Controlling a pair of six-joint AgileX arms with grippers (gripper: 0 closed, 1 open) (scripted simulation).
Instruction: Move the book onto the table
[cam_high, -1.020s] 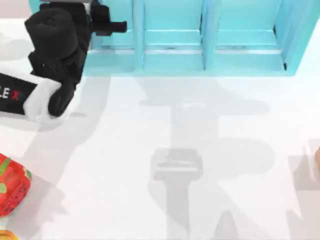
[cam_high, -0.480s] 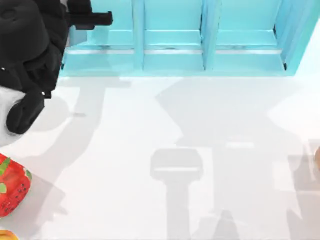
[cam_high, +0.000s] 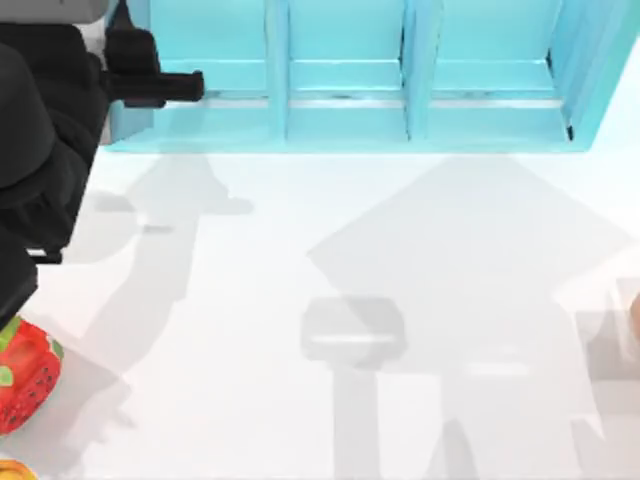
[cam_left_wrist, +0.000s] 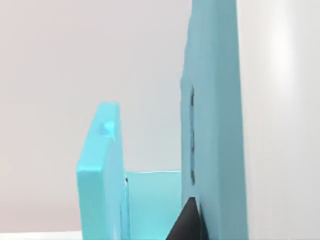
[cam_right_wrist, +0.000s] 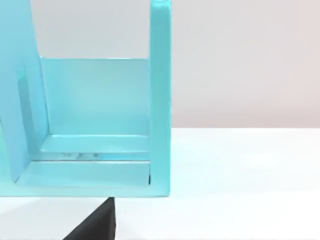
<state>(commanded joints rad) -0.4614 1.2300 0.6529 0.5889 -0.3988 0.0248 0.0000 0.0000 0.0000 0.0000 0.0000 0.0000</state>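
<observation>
I can make out the book in the left wrist view. The light-blue shelf (cam_high: 400, 110) stands along the far edge of the white table (cam_high: 330, 240). My left arm reaches in from the top view's left, and its black gripper (cam_high: 190, 88) points right, over the front of the shelf's leftmost compartment. In the left wrist view a dark gripper tip (cam_left_wrist: 187, 222) lies against the book. The right wrist view faces the shelf's end compartment (cam_right_wrist: 95, 110), with a black corner of my right gripper (cam_right_wrist: 97, 222) low in the picture.
A red strawberry-like object (cam_high: 22, 385) lies at the table's near left, with a yellow item (cam_high: 10, 470) just below it. Something orange (cam_high: 635, 315) peeks in at the right edge. Grey shadows cross the middle of the table.
My left arm has swung left and toward the near side, drawing its gripper left along the shelf front. The broad shadow on the table has shifted right.
</observation>
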